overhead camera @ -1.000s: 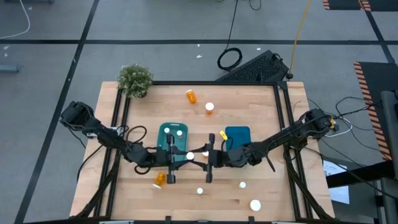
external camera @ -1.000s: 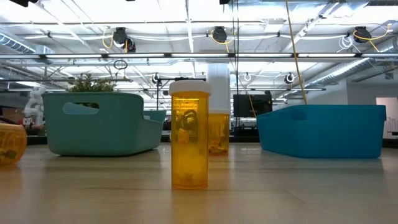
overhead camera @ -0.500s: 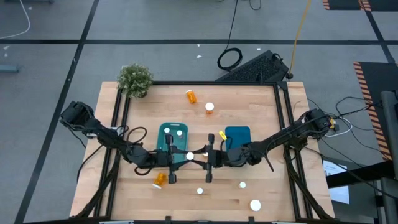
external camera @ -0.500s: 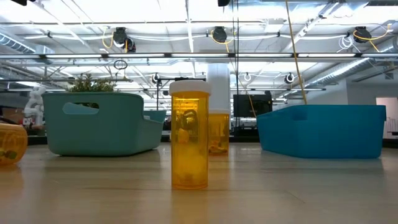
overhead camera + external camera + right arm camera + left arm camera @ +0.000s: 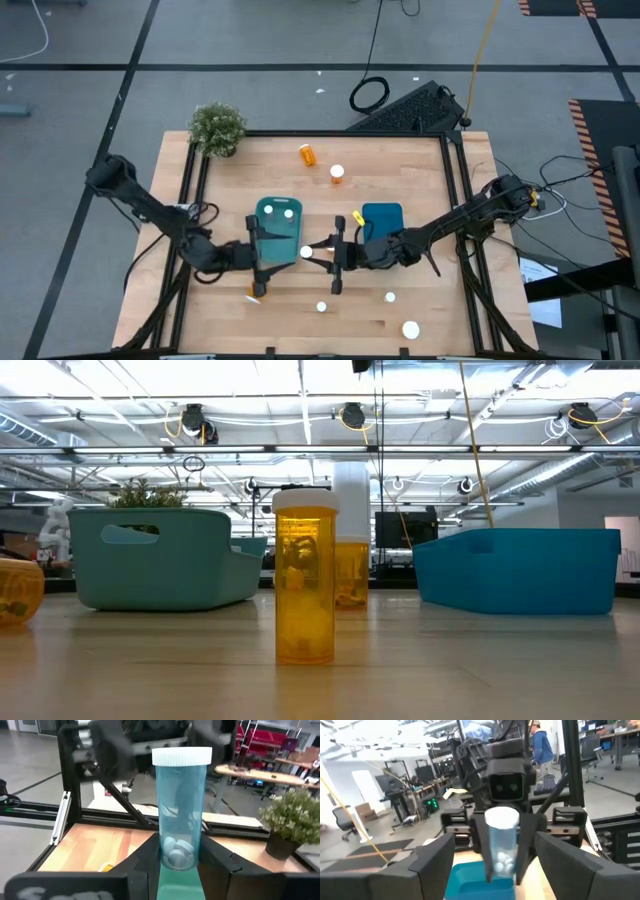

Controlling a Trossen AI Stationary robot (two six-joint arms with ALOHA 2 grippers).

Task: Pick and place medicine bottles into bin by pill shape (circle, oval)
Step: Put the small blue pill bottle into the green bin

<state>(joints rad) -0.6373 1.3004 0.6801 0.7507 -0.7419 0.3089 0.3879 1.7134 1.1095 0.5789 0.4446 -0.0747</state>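
orange bottle (image 5: pixel 253 291) half-hidden — left tool (image 5: pixel 262 262) blurred

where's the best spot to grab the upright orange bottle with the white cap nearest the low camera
Grip the upright orange translucent bottle across its straight cylindrical body, just below the white cap, probably descending from above with fingers either side. It stands alone on the wooden table, so both flanks look clear.

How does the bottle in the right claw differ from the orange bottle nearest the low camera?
The held bottle is tinted light blue, the orange bottle tinted orange. The held bottle is gripped by the right claw, the orange bottle stands free on the table. Both have white caps.
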